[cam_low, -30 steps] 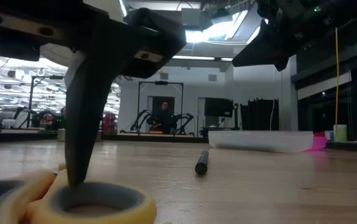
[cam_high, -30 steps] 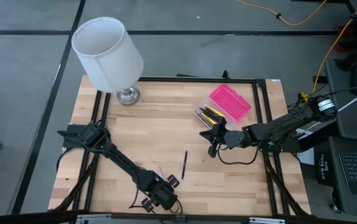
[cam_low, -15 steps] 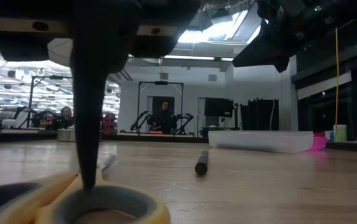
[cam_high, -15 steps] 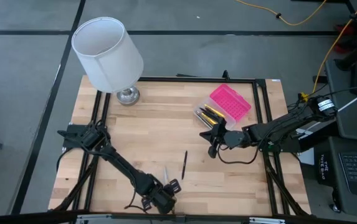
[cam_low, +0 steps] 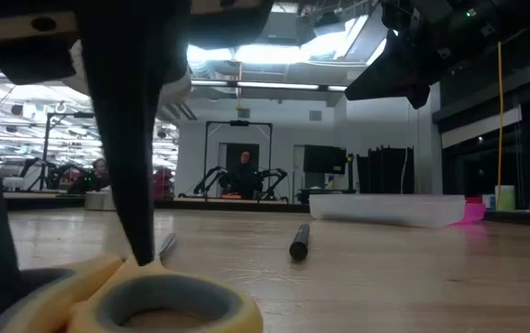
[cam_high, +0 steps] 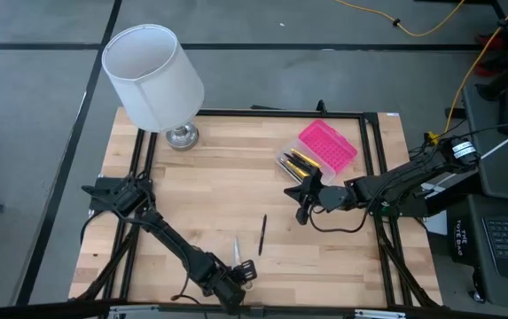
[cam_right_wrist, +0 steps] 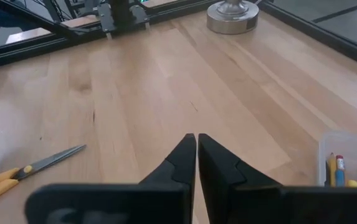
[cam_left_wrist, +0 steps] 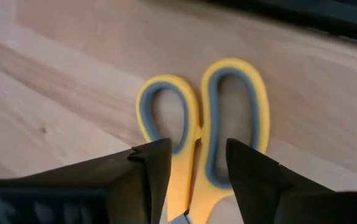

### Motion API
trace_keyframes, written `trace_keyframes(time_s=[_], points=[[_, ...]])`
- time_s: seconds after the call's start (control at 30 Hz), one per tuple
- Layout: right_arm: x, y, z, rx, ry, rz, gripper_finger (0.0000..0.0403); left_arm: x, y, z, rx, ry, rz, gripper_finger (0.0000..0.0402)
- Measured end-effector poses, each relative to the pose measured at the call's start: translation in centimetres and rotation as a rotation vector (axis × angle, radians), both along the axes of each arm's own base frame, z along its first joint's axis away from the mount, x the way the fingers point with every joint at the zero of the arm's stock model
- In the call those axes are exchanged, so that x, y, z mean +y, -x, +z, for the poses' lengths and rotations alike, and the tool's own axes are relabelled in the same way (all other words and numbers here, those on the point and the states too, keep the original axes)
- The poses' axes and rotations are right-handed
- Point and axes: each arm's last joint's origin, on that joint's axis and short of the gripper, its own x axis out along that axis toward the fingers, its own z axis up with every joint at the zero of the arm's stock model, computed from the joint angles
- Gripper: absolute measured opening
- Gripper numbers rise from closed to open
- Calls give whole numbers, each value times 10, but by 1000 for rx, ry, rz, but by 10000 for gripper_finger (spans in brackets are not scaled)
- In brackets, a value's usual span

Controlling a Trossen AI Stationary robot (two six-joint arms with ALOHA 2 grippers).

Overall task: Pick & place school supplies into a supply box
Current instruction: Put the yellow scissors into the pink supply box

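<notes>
Hovering low at the desk's (cam_high: 191,204) near edge, the left claw (cam_left_wrist: 194,171) stands spread, its fingers (cam_left_wrist: 153,165) either side of the scissors (cam_left_wrist: 206,130) where handles meet blades; they lie flat, blades (cam_high: 236,248) pointing away from the edge. Just beside them lies a black pen (cam_high: 262,234). Farther right, the right claw (cam_high: 302,193) is pressed together and empty, near the box (cam_high: 282,162), whose clear base holds pencils (cam_high: 301,161) beside its pink lid (cam_high: 327,146).

The left hand (cam_high: 236,285) has turned over the scissors (cam_high: 238,259).
</notes>
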Motion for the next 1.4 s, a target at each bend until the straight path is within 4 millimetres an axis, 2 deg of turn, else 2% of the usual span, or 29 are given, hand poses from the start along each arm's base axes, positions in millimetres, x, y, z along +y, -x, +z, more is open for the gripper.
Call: trace_keyframes(time_s=[0.27, 0.67, 1.13, 1.4], points=[[0, 0, -1, 5, -1, -1, 23, -4, 2, 0, 46, 45, -100, 144], [0, 0, -1, 5, -3, -2, 24, 11, -7, -3, 136, 167, -129, 143], [0, 0, -1, 4, -4, -3, 23, 45, -24, -8, 261, 363, 284, 143], [0, 0, -1, 4, -4, -3, 23, 55, -29, -8, 249, 359, 350, 143]])
